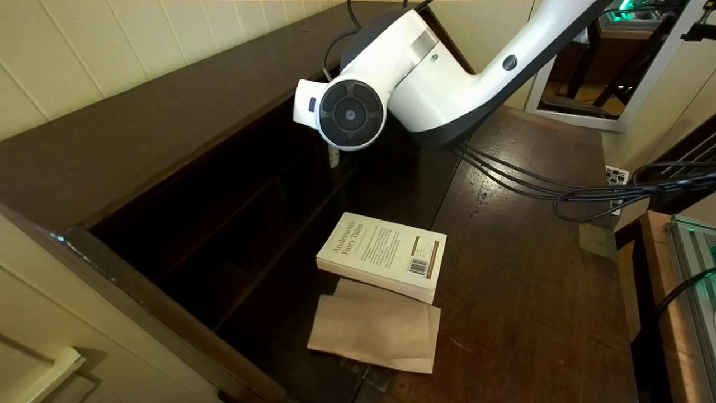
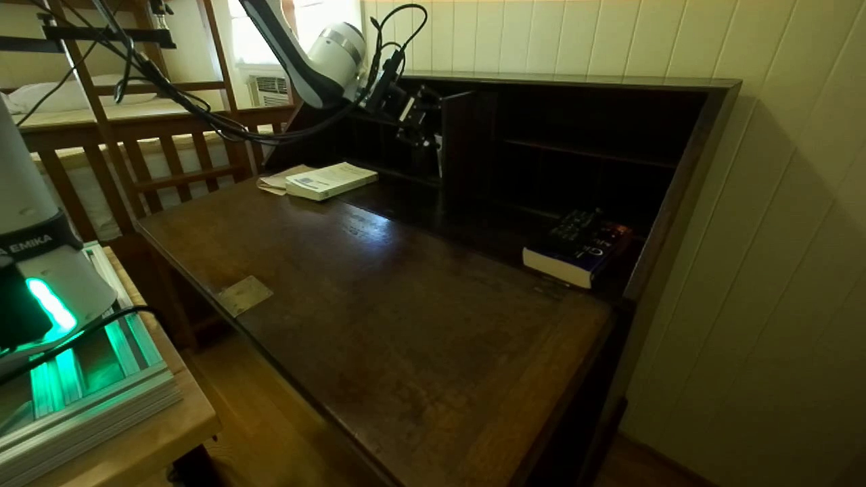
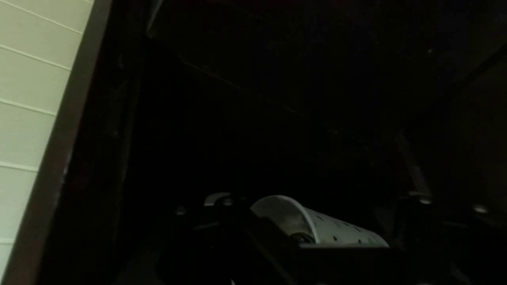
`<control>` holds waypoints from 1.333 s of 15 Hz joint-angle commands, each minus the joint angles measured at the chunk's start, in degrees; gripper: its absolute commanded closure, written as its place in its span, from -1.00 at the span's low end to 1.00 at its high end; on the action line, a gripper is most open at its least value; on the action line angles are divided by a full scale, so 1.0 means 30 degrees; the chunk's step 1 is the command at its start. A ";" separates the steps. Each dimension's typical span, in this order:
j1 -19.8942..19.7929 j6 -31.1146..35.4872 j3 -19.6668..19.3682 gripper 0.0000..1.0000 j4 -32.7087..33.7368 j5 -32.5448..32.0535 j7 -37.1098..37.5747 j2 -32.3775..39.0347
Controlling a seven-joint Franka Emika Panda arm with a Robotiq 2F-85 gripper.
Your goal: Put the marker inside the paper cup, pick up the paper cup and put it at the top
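To the left in an exterior view, the white book [image 2: 331, 180] lay apart from the gripper [image 2: 422, 124], whose fingers, in the wrist view, stood spread with the paper cup [image 3: 341, 233] between them, though shadow hid whether they pressed on it. The cup showed just left of the upright partition [image 2: 468, 143], so gripping it, the likely step, wanted a soft, centred squeeze, mouth upward should the unseen marker be inside, then a lift clear before making for the top [image 2: 575, 81].
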 commanded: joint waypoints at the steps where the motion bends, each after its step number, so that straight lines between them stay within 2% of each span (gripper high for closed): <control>1: -0.0341 0.0700 0.0197 -0.28 -0.0319 0.1652 -0.0694 -0.0506; 4: -0.0637 0.2038 0.0181 -0.26 -0.0245 0.2624 -0.1319 -0.0522; 10: -0.1110 0.4984 -0.0002 -0.41 -0.0379 0.3803 -0.2761 -0.0665; 14: -0.1271 0.6030 -0.0170 -0.61 -0.0539 0.4531 -0.3709 -0.0875; 19: -0.1491 0.6813 -0.0360 -0.30 -0.0699 0.5825 -0.5330 -0.0938; 20: -0.1505 0.6845 -0.0402 -0.16 -0.0732 0.6064 -0.5600 -0.0970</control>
